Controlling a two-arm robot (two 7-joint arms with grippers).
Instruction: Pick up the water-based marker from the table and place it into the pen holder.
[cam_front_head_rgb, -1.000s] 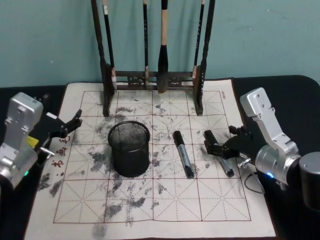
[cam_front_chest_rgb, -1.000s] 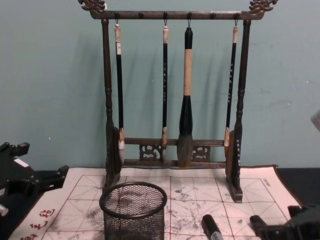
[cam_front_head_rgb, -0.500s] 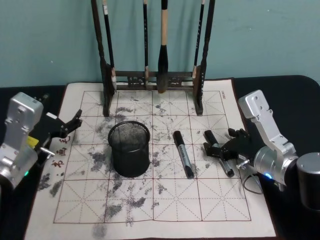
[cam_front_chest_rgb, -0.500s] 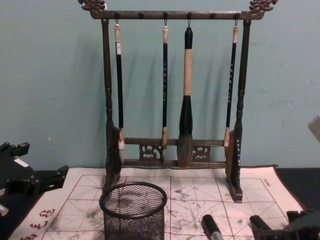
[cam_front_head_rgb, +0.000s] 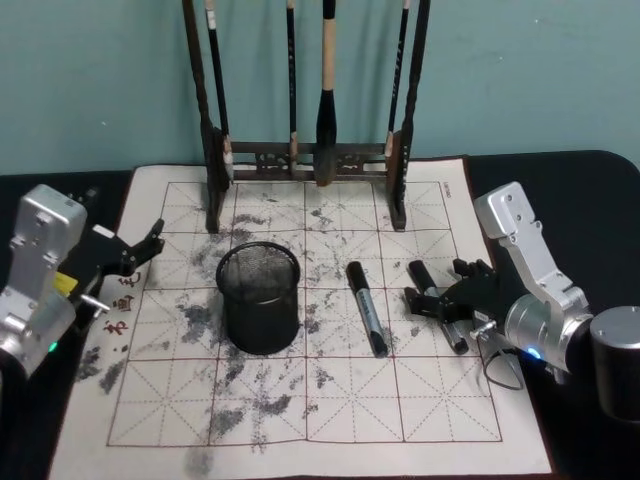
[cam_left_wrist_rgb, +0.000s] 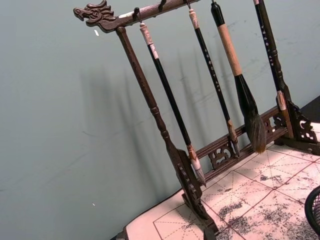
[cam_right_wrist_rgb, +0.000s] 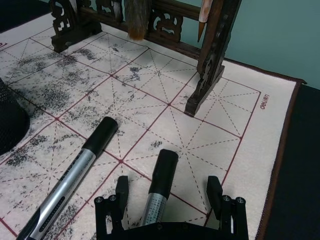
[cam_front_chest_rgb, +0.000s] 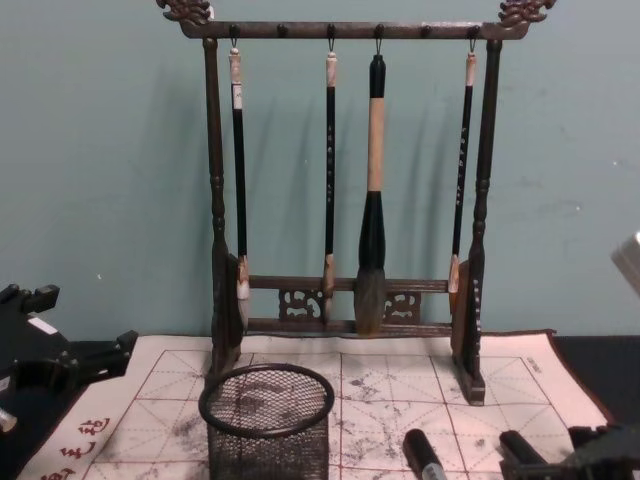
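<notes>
2 wide-open fingers (cam_right_wrist_rgb: 121, 189) are straddling the marker (cam_right_wrist_rgb: 163, 169), gripping nothing, as we are edging our right gripper (cam_right_wrist_rgb: 167, 186) closer over it on the mat (cam_front_head_rgb: 300, 425), right of the holder (cam_front_head_rgb: 258, 300). Closing looks next. Our left gripper (cam_front_head_rgb: 135, 250) is idling leftward.

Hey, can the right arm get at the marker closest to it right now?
Probably yes: the right claw is open and straddles that marker, which lies flat with nothing covering it.

Nothing can be read with certainty. Red characters (cam_front_head_rgb: 118, 303) are printed on the mat's (cam_front_head_rgb: 350, 400) left margin and a small red mark (cam_right_wrist_rgb: 264, 102) on its far right margin. Fine print is carried by the left marker (cam_right_wrist_rgb: 70, 182) and the right marker (cam_right_wrist_rgb: 156, 195).
</notes>
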